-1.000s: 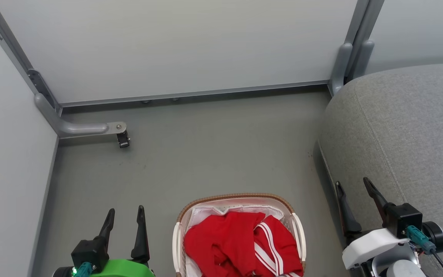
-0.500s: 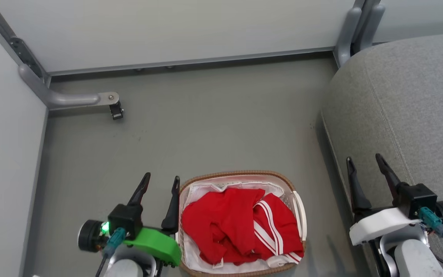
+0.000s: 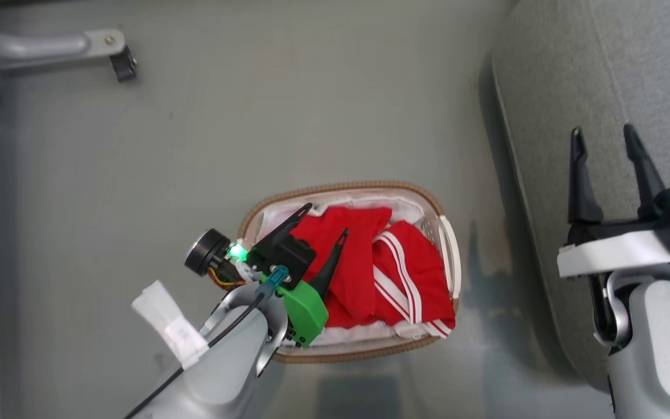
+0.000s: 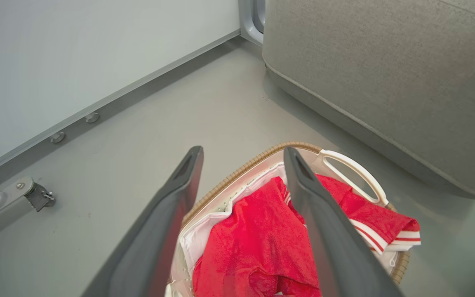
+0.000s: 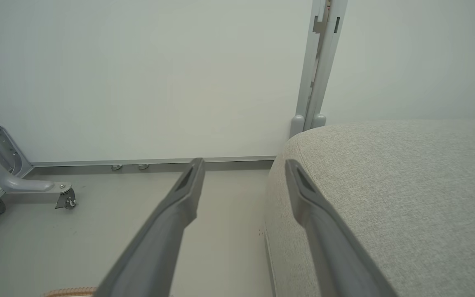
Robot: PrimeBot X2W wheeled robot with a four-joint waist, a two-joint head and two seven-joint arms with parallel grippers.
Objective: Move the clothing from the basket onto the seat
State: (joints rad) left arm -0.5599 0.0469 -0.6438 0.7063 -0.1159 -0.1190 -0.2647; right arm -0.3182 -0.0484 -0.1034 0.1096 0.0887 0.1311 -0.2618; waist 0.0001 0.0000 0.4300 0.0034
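Jersey [image 3: 405, 273] sits bunched in the basket [image 3: 346, 187], on the floor [image 3: 253, 116] just left of the seat [image 3: 631, 70]. Transfer not yet done.

Risks from here:
- Liner [image 4: 198, 237] shows white round the jersey. If the pinch goes too deep or too near the edge, the fingers take liner with the cloth and the basket comes up too. It looks light and nothing pins it down.
- Left end effector [image 3: 327, 218] hangs over the basket's left part, one finger close to the woven rim. A straight descent from here could clip the rim or tip the basket.
- Jersey is crumpled, with the striped hem spilling toward the seat. A single-point pick likely leaves a long tail that drags over the rim or snags a handle on the way to the seat.
- Right end effector [image 3: 601, 129] hangs over the seat's front edge, about where the drop path would go. Collision risk if it isn't cleared.

Pose: left forearm comes in from the lower left of the head view, wrist pitched down, fingers aimed across the basket toward the seat. Fingers are spread wide with nothing between them. The wrist view puts the red cloth below the gap, contact not evident. Right arm stands by the seat, fingers pointing away from the robot, spread wide, empty.
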